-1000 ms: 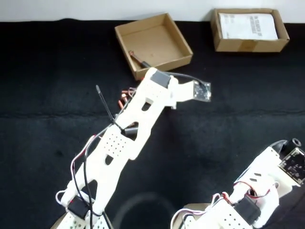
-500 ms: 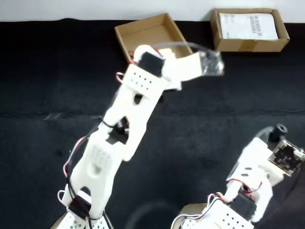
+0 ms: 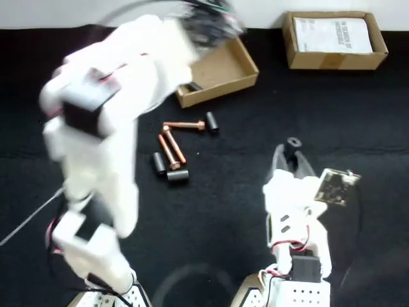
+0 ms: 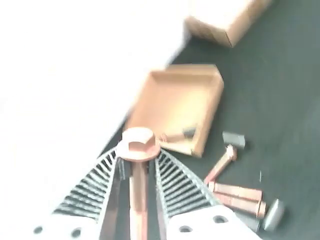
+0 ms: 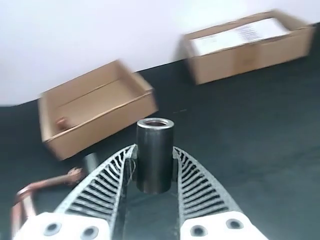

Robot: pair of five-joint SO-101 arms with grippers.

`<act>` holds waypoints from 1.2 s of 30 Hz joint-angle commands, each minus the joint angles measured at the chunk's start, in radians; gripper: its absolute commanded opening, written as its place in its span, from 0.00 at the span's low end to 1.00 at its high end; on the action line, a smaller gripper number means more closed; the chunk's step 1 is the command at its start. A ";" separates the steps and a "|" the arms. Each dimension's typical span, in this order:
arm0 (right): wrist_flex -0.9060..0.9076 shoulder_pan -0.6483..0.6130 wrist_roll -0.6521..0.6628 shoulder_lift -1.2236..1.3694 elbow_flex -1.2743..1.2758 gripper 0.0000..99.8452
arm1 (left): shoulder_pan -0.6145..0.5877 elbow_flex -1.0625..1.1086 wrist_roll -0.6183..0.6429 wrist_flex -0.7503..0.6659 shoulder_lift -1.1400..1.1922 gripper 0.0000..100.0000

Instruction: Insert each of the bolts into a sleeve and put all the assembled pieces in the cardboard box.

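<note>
Since a second ago my left arm has swung up off the table into the upper left of the high view, and my right arm has come in from the lower right corner toward the middle.

My left gripper (image 4: 137,161) is clamped on a bolt (image 4: 137,147). Its long axis runs along my fingers, with the head out at the tips and the shank back between the jaws.

My right gripper (image 5: 154,159) pinches a dark sleeve (image 5: 155,137). It stands lengthwise between the fingers, its open bore facing out beyond the tips. In the high view it points toward the top of the frame, right of centre.

On the black table (image 3: 358,109), left of centre, lie three loose bolts (image 3: 183,126): one across the frame, and two side by side on a slant below it. Three loose sleeves (image 3: 212,121) lie near them, one at the right end of the crosswise bolt and two by the lower end of the slanted pair.

One assembled piece (image 4: 176,135) lies inside the cardboard box, which sits at upper centre. A second box (image 3: 319,61) sits at the upper right.
</note>
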 commanded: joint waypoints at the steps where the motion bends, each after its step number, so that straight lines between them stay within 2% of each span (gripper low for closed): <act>1: -0.018 -0.105 -0.008 -0.021 -0.056 0.01 | -0.053 -0.013 0.230 0.003 -0.205 0.01; 6: 0.036 -0.239 -0.006 -0.021 -0.076 0.01 | -0.101 0.113 0.417 0.005 -0.410 0.01; 9: 0.113 -0.352 -0.002 -0.019 -0.110 0.01 | -0.093 0.344 0.514 0.006 -0.579 0.01; 12: 0.128 -0.444 0.100 -0.021 -0.114 0.01 | -0.076 0.618 0.577 0.003 -0.754 0.01; 16: 0.124 -0.483 0.184 -0.021 -0.116 0.01 | 0.010 0.949 0.629 -0.014 -0.938 0.01; 21: 0.024 -0.479 0.232 -0.021 -0.116 0.01 | 0.048 1.337 0.695 -0.259 -1.093 0.01; 27: -0.122 -0.479 0.247 -0.021 -0.116 0.01 | 0.050 1.733 0.701 -0.703 -1.142 0.01; 31: -0.127 -0.479 0.245 -0.021 -0.116 0.01 | 0.102 1.900 0.701 -0.980 -1.121 0.01; 36: -0.127 -0.479 0.242 -0.021 -0.114 0.01 | 0.196 1.902 0.701 -1.092 -0.986 0.01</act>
